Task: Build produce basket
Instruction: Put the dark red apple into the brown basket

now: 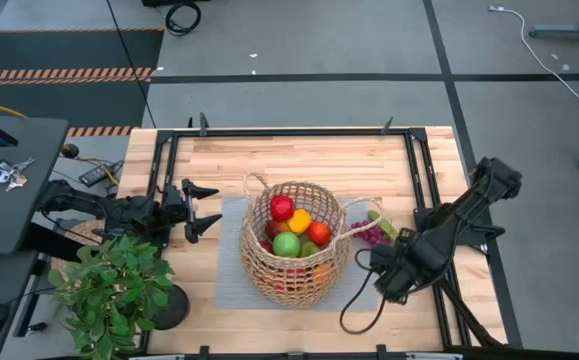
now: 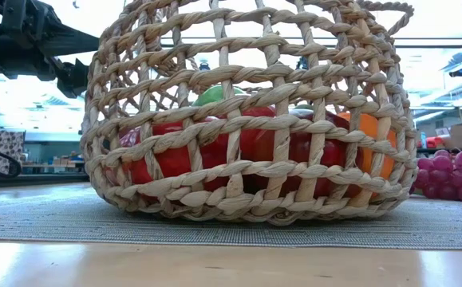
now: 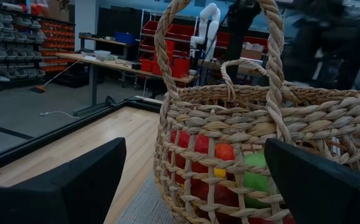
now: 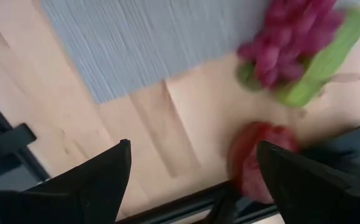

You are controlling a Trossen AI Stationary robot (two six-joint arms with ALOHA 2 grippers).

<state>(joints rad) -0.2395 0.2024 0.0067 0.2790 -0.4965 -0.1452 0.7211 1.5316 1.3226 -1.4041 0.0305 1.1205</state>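
Grey floor (image 1: 299, 40), hazard-striped tape (image 1: 59, 73), red shelving (image 3: 167, 46) behind.

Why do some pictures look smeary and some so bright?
In the right wrist view the grapes, the red fruit and the grey mat are smeared by motion blur. In the low view, bright room light behind the basket washes out the background. The high view is evenly lit.

The left arm lies low along the left side of the surface, its tool (image 1: 209, 210) level and its two fingers spread wide apart. The right arm bends in from the right edge, its tool (image 4: 192, 165) tipped downward with fingers parted.
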